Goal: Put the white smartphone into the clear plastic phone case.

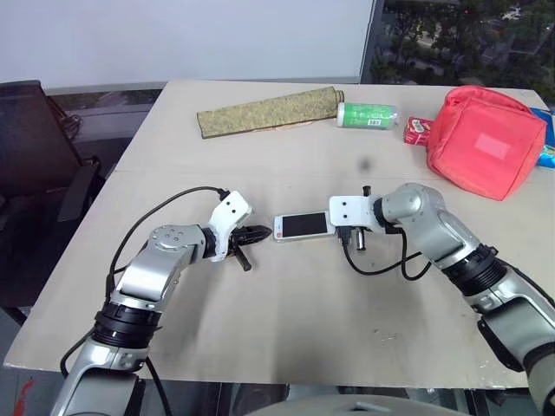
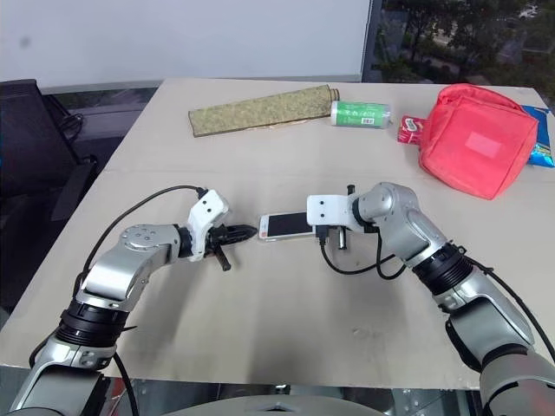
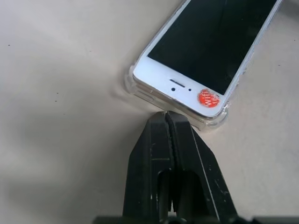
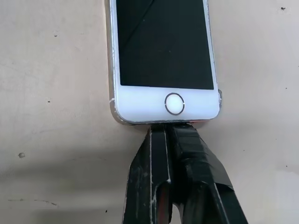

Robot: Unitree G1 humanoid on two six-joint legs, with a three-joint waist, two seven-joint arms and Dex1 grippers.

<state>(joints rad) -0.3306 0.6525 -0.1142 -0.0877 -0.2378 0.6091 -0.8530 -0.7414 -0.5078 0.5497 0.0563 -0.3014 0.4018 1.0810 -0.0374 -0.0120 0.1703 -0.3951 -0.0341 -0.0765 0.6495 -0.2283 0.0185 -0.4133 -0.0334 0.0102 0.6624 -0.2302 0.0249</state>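
While both tools were shut tight with nothing held between their fingers, the white smartphone (image 1: 302, 226) lay flat on the tabletop (image 1: 286, 321), screen up, with 1 tool at each short end. The left tool (image 3: 166, 116) had its closed tip just beside the speaker end of the phone. The right tool (image 4: 169, 127) had its closed tip right against the button end. The clear plastic phone case (image 3: 211, 122) sat under the phone, and its rim showed around the speaker end in the left wrist view. At that end, the phone looked a bit raised above the rim, so it was probably not pushed all the way in.

Things could have gone wrong from there. If 1 tool pushed harder than the other, the phone and case could have slid together across the tabletop and not snapped shut. If a tip rode up over the edge of the phone, it could have scraped the screen. A push from a bad angle could have popped a corner of the phone back out of the case.
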